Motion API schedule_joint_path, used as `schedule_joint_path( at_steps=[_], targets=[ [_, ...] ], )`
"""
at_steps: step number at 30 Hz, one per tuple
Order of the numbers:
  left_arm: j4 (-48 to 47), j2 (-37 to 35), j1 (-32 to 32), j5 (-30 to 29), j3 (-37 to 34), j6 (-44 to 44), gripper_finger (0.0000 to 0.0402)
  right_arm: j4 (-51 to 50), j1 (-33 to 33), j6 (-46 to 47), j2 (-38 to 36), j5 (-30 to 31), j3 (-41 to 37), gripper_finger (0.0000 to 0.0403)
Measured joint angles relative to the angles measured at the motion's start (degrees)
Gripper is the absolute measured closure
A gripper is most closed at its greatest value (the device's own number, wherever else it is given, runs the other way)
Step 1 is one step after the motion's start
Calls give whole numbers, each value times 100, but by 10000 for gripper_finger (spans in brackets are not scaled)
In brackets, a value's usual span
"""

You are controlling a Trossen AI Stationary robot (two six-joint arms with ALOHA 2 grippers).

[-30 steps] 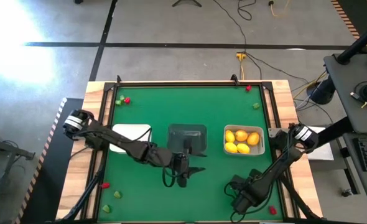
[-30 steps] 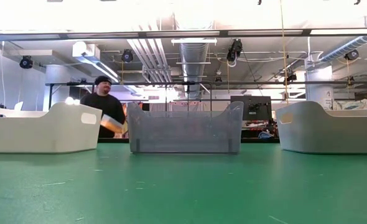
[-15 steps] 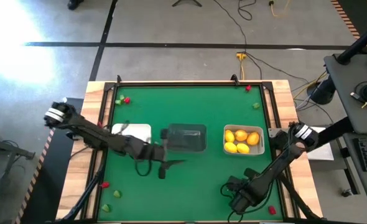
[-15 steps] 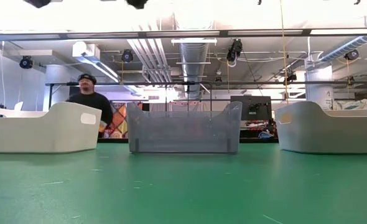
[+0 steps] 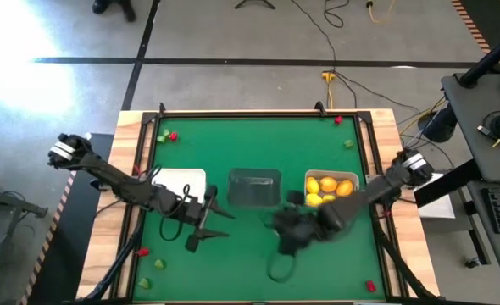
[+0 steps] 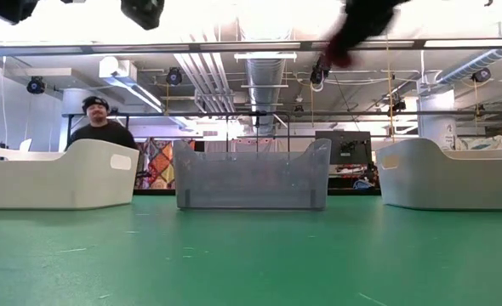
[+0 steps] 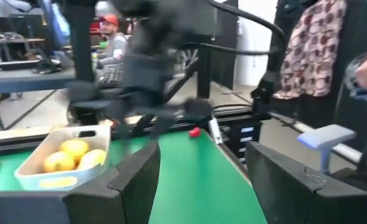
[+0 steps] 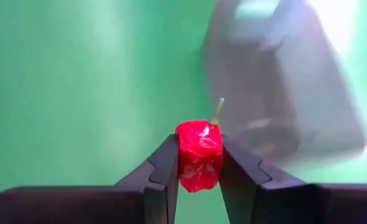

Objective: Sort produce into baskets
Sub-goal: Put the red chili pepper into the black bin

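Lab/workshop: exposed ceiling ducts [image 6: 264, 72], floor cables [image 5: 318, 34], workbenches

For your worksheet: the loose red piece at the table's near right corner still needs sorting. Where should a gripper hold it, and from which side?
Judging by the high view, come straight down on the red piece and pinch across its small body: it lies alone on bare green table, though the wooden edge is close.
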Motion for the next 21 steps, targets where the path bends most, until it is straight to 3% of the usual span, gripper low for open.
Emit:
schedule_joint_path(
  at_steps=[4,7,12,17,21],
  targets=[
    [-50,6,-186,-7,34,-150,183,769,-851,-1047,184,-440,-117,314],
    [-550,-93,-279,-23,34,-296,183,857,-1523,-1207,419,-1067,-194,311],
    [-1270,-383,-409,-841,32,-389,183,1035,-2286,-1766,884,-2041,-221,309],
    [-1627,-476,-461,-1069,24,-696,183,1124,-2516,-2022,1168,-2136,-221,280],
    [-1586,-490,-460,-1075,17,-352,183,1200,-2556,-2105,1135,-2098,-221,239]
  ],
)
